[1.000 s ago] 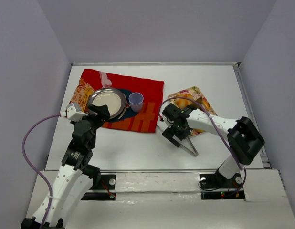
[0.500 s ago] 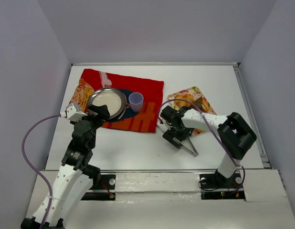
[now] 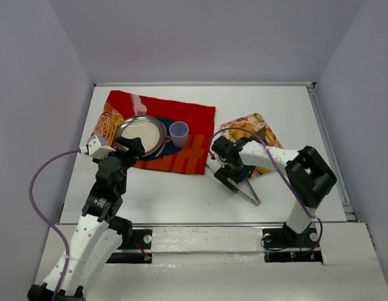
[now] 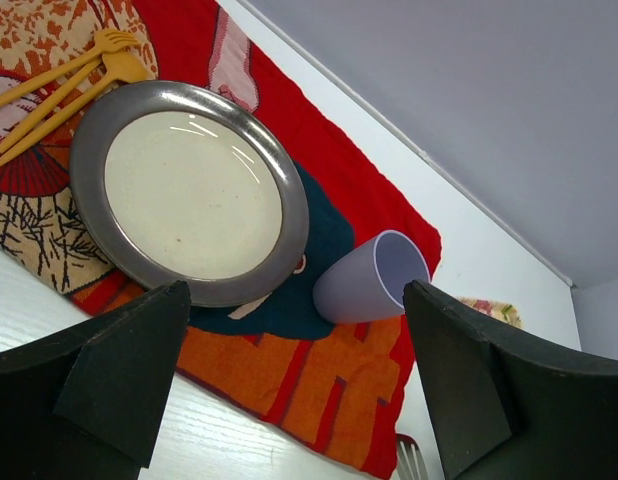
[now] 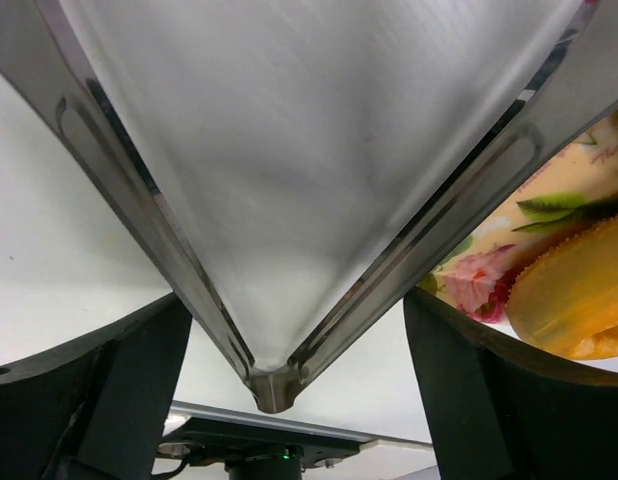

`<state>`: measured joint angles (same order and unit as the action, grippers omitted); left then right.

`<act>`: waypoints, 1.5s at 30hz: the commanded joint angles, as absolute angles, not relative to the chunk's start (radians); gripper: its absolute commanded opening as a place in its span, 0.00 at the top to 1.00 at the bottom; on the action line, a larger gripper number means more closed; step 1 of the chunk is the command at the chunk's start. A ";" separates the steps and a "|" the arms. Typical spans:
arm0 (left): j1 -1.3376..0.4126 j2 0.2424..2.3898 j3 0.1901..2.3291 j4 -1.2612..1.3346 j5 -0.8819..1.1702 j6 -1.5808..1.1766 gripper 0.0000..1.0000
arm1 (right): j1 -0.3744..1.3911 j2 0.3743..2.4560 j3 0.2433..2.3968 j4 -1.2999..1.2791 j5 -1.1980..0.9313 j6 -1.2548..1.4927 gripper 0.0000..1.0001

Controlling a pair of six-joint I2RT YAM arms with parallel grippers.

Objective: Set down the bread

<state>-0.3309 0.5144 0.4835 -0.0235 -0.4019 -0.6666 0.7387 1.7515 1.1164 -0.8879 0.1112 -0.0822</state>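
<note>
The right end effector [image 5: 294, 300] stood low over the white tabletop [image 3: 275, 100], just in front of a floral cloth [image 3: 260, 122]. Its fingers [image 5: 99, 400] were spread wide, one on each side of a pair of metal tongs [image 5: 274, 385]. The tongs were splayed in a V, with the hinge pointing back toward the arm's base. In the right wrist view each finger sat against, or just beside, the outside of one tong arm. Whether they pressed on the tongs or only flanked them could not be told.

The bread [image 5: 579, 300], golden-yellow with a rough edge, lay on the floral cloth off to one side of the tongs. It was apart from both the tongs and the fingers. Only part of it showed, so its centre could not be made out.

The left end effector [image 4: 294, 330] hovered above the near edge of a red patterned cloth [image 3: 181, 119]. It was fully spread and had nothing between its fingers. On that cloth lay a round metal plate [image 4: 189, 190] with a pale inner surface. A lilac cup [image 4: 369, 280] stood just beside the plate on a dark blue patch of the cloth. Yellow utensils, a fork and a spoon among them, lay side by side at the plate's far left rim.
</note>
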 commanded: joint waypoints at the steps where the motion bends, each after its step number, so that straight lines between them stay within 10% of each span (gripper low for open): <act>1: -0.328 0.525 0.477 0.044 -0.437 -0.652 0.01 | 0.747 1.767 1.158 -0.764 0.055 -0.066 0.14; 35: -0.328 0.517 0.477 0.037 -0.431 -0.647 0.01 | 0.871 1.818 1.118 -0.802 0.106 0.307 0.15; 40: -0.328 0.508 0.474 0.035 -0.428 -0.650 0.01 | 0.871 1.784 1.052 -0.796 0.098 0.388 0.52; 45: -0.328 0.500 0.474 0.032 -0.425 -0.652 0.01 | 0.871 1.655 1.054 -0.807 0.207 0.429 0.61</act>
<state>-0.3309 0.5129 0.4835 -0.0040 -0.4107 -0.6621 0.8654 1.7405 1.0714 -0.8211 0.0944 0.3660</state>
